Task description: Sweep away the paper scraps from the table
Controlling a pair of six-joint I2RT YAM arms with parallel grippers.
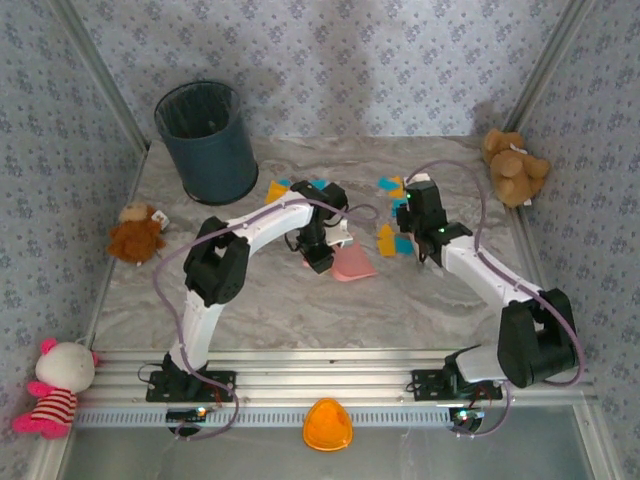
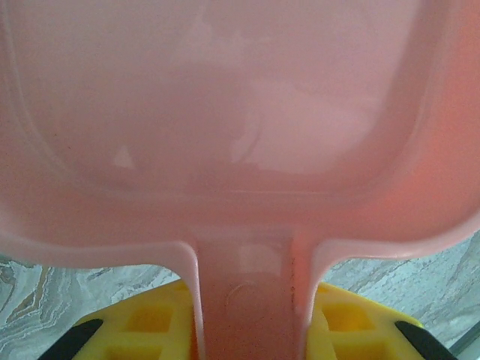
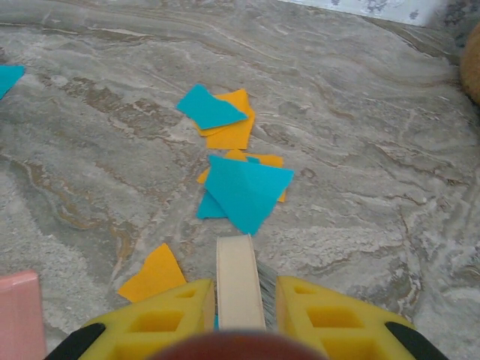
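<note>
Pink dustpan (image 2: 240, 112) sits clamped by its handle in the left gripper (image 2: 247, 330). The right gripper (image 3: 240, 311) is closed on a cream brush (image 3: 238, 277), with orange and blue paper scraps (image 3: 244, 187) on the table (image 3: 360, 150) just ahead.

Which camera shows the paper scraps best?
Right wrist view: the paper scraps lie large and sharp on the table. The top external view shows them small, near the arms. The left wrist view faces the pink dustpan.

Three plush toys (image 1: 135, 232), one bin (image 1: 207, 140), one dustpan (image 1: 352, 262), one brush (image 3: 238, 279), several paper scraps (image 1: 388, 240).
</note>
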